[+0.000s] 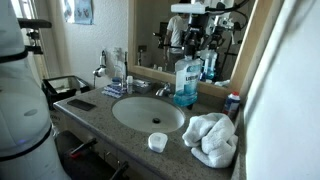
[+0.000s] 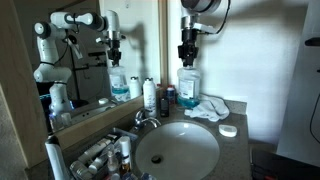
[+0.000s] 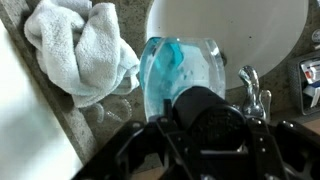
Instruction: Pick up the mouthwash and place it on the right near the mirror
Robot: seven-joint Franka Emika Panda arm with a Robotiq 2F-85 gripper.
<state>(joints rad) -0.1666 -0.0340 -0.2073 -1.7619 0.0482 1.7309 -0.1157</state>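
Wrist view looks straight down on the mouthwash (image 3: 172,68), directly beneath the gripper (image 2: 189,60); its jaws are a dark blur, but stand about half open, holding the bottle by its cap. Partly full of liquid, the bottle should be heavy, stiff and slick, best taken at the neck, with the mirror (image 2: 85,60) lying beyond it.

Both exterior views are dim and cool-toned, with blurred white shapes (image 1: 285,70) crowding the frame edges, while the wrist view is brighter, its sink basin (image 3: 235,30) washed out by glare and the dark jaws close up and out of focus.
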